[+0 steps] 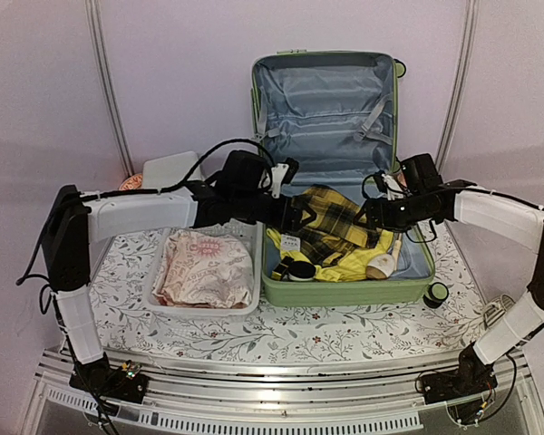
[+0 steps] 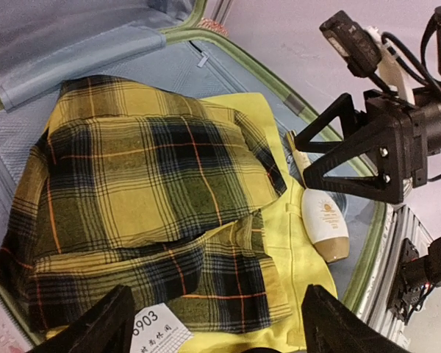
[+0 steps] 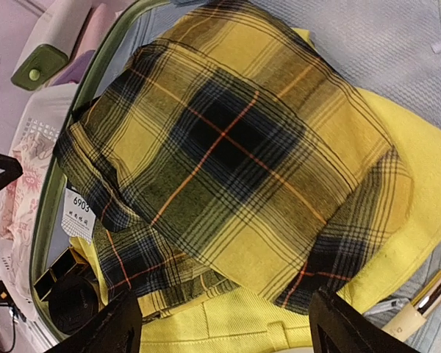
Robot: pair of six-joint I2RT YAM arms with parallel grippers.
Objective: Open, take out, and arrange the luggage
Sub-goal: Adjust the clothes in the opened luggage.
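Far left: one white basket (image 1: 254,304) on the floral table (image 1: 344,333), holding one folded patterned cloth (image 1: 204,267). Left gripper (image 1: 296,216) hangs over the case, jaws apart, nothing between them.

Centre to right: the luggage (image 1: 344,292), one only, light-green hard shell, lies open on the table just right of the basket. Its lid stands upright against the back wall, grey-blue lining and straps showing.

Contents of lower half:
- one yellow-and-black plaid shirt (image 2: 154,191), folded on top of one plain yellow garment (image 3: 419,191)
- one white tag (image 2: 153,331)
- one cream bottle (image 2: 325,224) with tan cap, by the right wall

Right gripper (image 1: 372,216) over the shirt's right edge, jaws apart, empty.
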